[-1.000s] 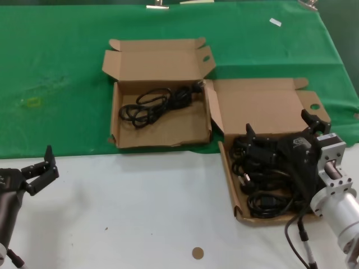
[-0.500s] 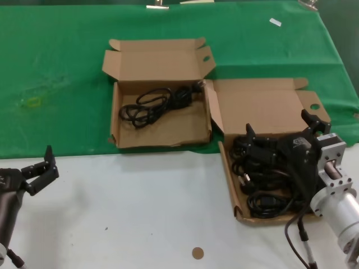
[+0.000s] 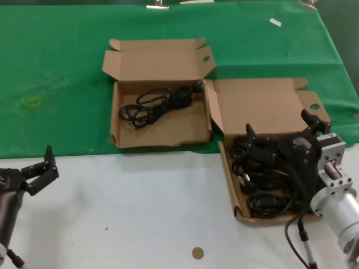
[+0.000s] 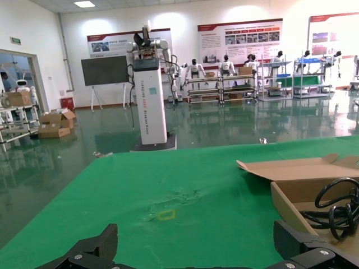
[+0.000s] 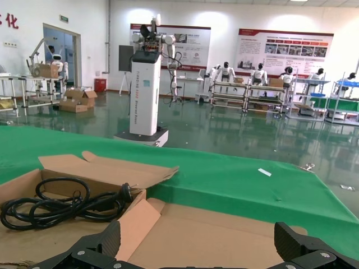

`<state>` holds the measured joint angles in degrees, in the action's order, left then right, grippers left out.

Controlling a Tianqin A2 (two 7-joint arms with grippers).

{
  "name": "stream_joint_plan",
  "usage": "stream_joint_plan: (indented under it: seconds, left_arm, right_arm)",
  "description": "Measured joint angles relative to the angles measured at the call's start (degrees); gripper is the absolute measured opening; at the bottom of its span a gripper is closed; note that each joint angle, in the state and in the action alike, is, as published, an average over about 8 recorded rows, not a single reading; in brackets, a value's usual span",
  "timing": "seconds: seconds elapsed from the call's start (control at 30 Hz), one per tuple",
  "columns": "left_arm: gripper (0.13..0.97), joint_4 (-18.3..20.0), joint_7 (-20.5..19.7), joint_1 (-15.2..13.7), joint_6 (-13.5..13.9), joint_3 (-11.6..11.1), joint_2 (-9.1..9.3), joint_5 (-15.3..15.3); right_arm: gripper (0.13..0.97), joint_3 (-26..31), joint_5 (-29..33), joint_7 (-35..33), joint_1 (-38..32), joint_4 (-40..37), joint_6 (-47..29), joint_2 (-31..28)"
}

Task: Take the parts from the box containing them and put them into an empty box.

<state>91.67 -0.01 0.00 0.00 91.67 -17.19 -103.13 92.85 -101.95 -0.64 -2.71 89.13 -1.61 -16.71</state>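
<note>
Green cloth; right gripper [image 3: 279, 134] (spread) over the parts [image 3: 266, 179].

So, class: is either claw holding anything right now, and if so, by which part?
Nothing is held. The right claw hangs open above the cords in the right-hand box; the left claw is open over the white table.

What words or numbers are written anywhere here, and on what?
White pillar: lettering runs down it, too small to read.
Wall posters: too blurred to read.
Left box and right box: no writing shows.
</note>
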Motion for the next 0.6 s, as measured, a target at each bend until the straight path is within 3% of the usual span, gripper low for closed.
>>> stream_joint_plan:
  seconds: [0.6]
  left_arm:
    - [0.966,0.0,0.0,0.0,0.0,0.0,0.00,0.0]
  right_arm:
    - [0.966,0.0,0.0,0.0,0.0,0.0,0.0,0.0]
